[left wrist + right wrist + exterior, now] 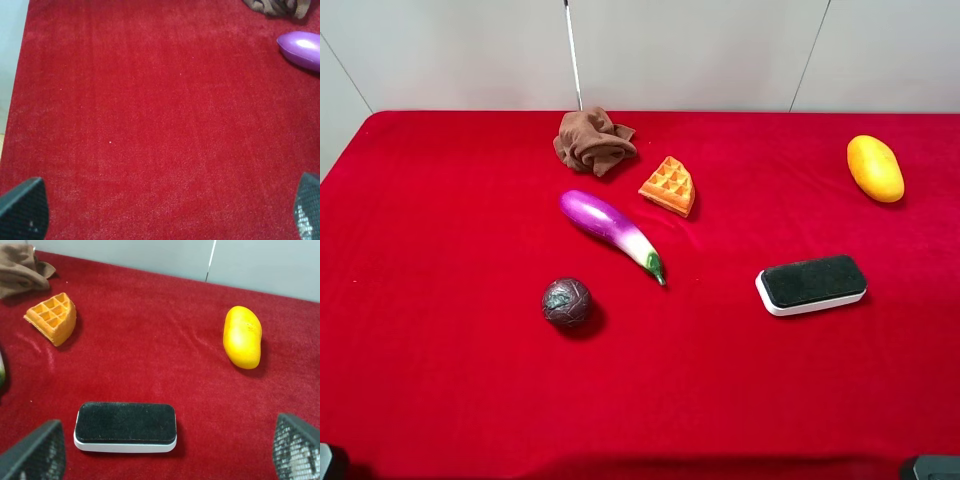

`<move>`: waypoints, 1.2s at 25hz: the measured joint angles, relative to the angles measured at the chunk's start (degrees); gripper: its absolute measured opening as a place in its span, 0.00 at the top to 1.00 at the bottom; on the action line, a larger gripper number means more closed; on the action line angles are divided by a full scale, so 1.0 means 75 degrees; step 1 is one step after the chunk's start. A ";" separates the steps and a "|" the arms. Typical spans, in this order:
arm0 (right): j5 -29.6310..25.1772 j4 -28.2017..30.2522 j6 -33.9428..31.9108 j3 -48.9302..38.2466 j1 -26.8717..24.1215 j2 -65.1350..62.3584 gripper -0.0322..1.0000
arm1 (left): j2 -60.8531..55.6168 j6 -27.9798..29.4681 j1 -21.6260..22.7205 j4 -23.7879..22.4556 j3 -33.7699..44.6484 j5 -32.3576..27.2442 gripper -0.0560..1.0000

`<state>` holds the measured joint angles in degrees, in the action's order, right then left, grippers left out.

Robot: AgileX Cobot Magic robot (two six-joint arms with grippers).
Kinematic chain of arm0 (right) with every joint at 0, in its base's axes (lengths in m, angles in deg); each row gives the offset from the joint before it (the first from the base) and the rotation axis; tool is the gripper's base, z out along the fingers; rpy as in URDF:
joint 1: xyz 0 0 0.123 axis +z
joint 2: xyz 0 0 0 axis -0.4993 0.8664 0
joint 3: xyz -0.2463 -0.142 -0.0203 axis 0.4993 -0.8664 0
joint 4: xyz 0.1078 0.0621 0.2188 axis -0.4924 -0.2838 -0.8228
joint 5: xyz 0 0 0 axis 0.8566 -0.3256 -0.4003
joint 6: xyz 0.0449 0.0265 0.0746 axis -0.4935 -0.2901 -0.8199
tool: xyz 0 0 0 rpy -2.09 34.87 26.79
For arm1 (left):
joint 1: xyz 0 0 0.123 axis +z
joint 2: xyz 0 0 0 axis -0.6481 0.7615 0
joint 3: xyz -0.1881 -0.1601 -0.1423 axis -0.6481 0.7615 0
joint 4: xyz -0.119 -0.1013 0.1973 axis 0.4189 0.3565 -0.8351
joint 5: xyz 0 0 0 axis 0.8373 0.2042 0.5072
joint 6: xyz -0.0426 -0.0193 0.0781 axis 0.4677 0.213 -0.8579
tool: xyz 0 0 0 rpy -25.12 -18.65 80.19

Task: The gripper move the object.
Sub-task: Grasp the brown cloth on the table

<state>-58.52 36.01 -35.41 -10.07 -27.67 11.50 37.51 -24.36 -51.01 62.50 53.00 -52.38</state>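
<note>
Left pincer [165,207] hangs with its two black, mesh-faced fingers [22,212] spread wide apart above a bare stretch of the red surface [440,300], gripping nothing. The right pincer [165,450] is parted less widely and is also empty. Its fingers [37,452] frame a black-topped, white-based eraser [125,426], which lies flat a little ahead of them and touches neither. The brown cloth [594,141] sits in a crumpled, many-folded heap at the far edge of the surface, close under the pale grey wall [700,50] and left of centre in the high view, well apart from both pincers. In the left wrist view only a corner of it shows, at the frame's edge. Just beside the cloth, to its right and slightly nearer the camera, rests an orange waffle piece [668,185], with a narrow strip of red showing between the two. A glossy purple eggplant [610,232] lies diagonally in front of them, its white-and-green stem end pointing toward the near right. A dark ball [566,302] stands alone near the eggplant's stem end, toward the front left. On the right half, a yellow mango [875,168] lies near the far edge, and the eraser sits closer to the front, between the mango and the eggplant's tip.
</note>
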 joint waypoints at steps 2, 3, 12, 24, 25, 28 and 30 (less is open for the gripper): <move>0.0000 0.0000 0.0000 0.0000 0.0000 0.0000 0.36 | 0.0000 0.0000 0.0000 0.0000 0.0000 0.0000 0.02; 0.0000 0.0000 0.0000 0.0000 0.0000 0.0000 0.36 | 0.0000 0.0000 0.0000 0.0000 0.0000 0.0000 0.02; 0.0000 0.0000 0.0000 0.0000 0.0000 0.0000 0.36 | 0.0000 0.0000 0.0000 0.0000 0.0000 0.0000 0.02; 0.0000 0.0000 0.0000 0.0000 0.0000 0.0000 0.36 | 0.0000 0.0000 0.0000 0.0000 0.0000 0.0000 0.02; 0.0000 0.0000 0.0000 0.0000 0.0000 0.0000 0.36 | 0.0000 0.0000 0.0000 0.0000 0.0000 0.0000 0.02; 0.0000 -0.0006 0.0000 0.0000 0.0000 0.0000 0.36 | 0.0000 0.0000 0.0000 0.0000 0.0000 0.0000 0.02; 0.0000 -0.0006 0.0000 0.0000 0.0000 0.0000 0.36 | 0.0000 0.0000 0.0000 0.0000 0.0000 0.0000 0.02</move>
<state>-58.52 35.96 -35.41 -10.07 -27.67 11.50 37.51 -24.36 -51.01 62.50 53.00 -52.38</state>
